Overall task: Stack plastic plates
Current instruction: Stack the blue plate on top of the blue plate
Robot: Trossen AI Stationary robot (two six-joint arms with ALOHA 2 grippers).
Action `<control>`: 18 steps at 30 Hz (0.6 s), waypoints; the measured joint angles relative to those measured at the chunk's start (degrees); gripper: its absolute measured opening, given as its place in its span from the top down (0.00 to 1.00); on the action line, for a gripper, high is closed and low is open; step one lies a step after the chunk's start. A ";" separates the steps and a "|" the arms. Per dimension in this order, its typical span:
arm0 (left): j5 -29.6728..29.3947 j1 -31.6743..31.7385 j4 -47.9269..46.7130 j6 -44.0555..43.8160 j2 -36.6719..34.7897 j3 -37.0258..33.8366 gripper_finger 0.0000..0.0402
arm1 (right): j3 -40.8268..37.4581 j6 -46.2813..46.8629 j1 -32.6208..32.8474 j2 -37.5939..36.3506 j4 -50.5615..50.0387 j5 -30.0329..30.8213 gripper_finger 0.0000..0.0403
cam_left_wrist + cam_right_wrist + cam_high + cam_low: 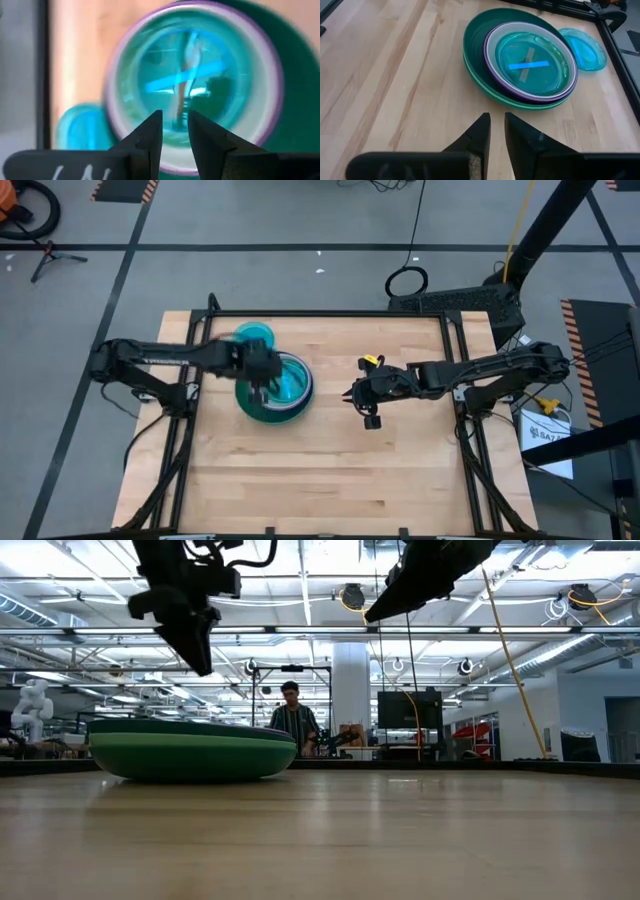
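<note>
A stack of plastic plates (275,388) rests on the table left of centre. A dark green plate (475,40) sits in a light green one (490,94), then a purple-rimmed one (492,76), with a translucent blue plate (532,62) on top. Another translucent blue plate (253,335) lies flat on the wood beyond the stack. My left gripper (175,117) hangs above the stack (200,75), pointing steeply down, with a narrow gap between its fingers and nothing in it. My right gripper (497,120) waits above the table's middle (365,402), narrowly open and holding nothing.
Black frame rails (555,6) run along the table's far and side edges. Bare wood (330,480) stretches across the near half of the table. In the low view a person (293,720) stands in the room beyond the far edge.
</note>
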 joint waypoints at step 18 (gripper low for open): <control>11.91 45.76 4.09 6.57 2.24 0.00 0.75 | 0.00 0.37 -0.02 0.00 -0.15 0.17 0.88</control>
